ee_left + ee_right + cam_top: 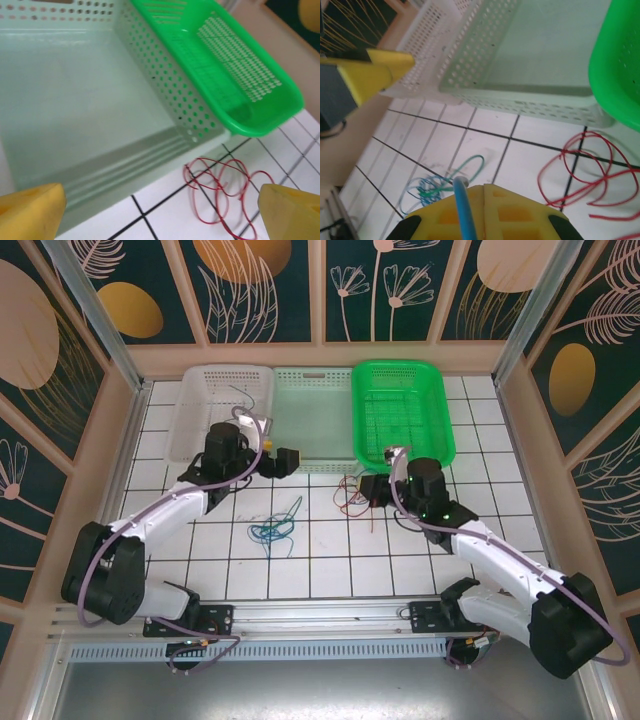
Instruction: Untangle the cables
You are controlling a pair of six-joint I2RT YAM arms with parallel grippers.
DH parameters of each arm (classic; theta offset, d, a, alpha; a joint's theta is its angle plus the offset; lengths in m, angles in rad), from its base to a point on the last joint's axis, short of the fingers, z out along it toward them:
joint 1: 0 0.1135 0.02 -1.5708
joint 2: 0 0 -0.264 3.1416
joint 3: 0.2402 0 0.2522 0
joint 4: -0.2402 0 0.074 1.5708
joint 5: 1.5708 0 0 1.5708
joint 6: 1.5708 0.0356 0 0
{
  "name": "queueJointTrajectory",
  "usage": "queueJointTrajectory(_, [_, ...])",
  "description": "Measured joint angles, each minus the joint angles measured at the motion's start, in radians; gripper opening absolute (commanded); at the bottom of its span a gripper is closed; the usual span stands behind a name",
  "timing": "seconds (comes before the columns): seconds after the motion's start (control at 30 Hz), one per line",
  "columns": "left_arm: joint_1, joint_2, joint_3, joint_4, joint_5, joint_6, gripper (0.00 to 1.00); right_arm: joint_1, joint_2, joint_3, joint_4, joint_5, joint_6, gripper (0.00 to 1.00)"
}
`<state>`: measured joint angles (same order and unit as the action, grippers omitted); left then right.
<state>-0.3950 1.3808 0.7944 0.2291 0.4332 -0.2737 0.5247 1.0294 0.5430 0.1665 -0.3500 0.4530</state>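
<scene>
White tiles [330,560]: thin red loops [352,492], blue-teal tangle [275,530]; left tool [160,210] wide, right tool [472,200] pinches blue strand [465,215].

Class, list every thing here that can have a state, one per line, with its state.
Left pincer: open, holding nothing.
Right pincer: shut on the blue cable.
Blue-teal tangle: knotted, lying on the tiles.
Red cable: loose loops on the tiles, apart from the tangle.
Dark cable: lying in the white basket.
</scene>
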Motion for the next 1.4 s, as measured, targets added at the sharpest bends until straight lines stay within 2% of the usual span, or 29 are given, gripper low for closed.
queueJointTrajectory(0.13, [-0.023,-0.016,0.0,0.06,0.1,0.02,0.95,-0.043,0.001,0.026,0.041,-0.078,0.032,0.02])
queueJointTrajectory(0.3, [-0.109,-0.01,0.0,0.08,0.182,0.058,0.94,-0.077,0.028,0.062,0.083,-0.169,0.08,0.02])
queueJointTrajectory(0.63, [-0.228,0.098,0.057,0.099,0.248,0.109,0.87,-0.111,0.145,0.146,0.115,-0.328,0.15,0.01])
queueJointTrajectory(0.83, [-0.261,0.168,0.091,0.13,0.271,0.113,0.69,-0.127,0.183,0.15,0.172,-0.397,0.208,0.01])
queueJointTrajectory(0.97, [-0.27,0.202,0.1,0.155,0.294,0.096,0.39,-0.133,0.2,0.157,0.197,-0.418,0.227,0.0])
queueJointTrajectory(1.07, [-0.273,0.226,0.113,0.168,0.309,0.083,0.2,-0.139,0.2,0.158,0.209,-0.412,0.238,0.0])
queueJointTrajectory(1.17, [-0.275,0.249,0.118,0.179,0.32,0.06,0.12,-0.145,0.2,0.158,0.227,-0.379,0.246,0.0])
queueJointTrajectory(1.4, [-0.306,0.276,0.13,0.215,0.323,0.0,0.06,-0.145,0.162,0.147,0.258,-0.22,0.261,0.0])
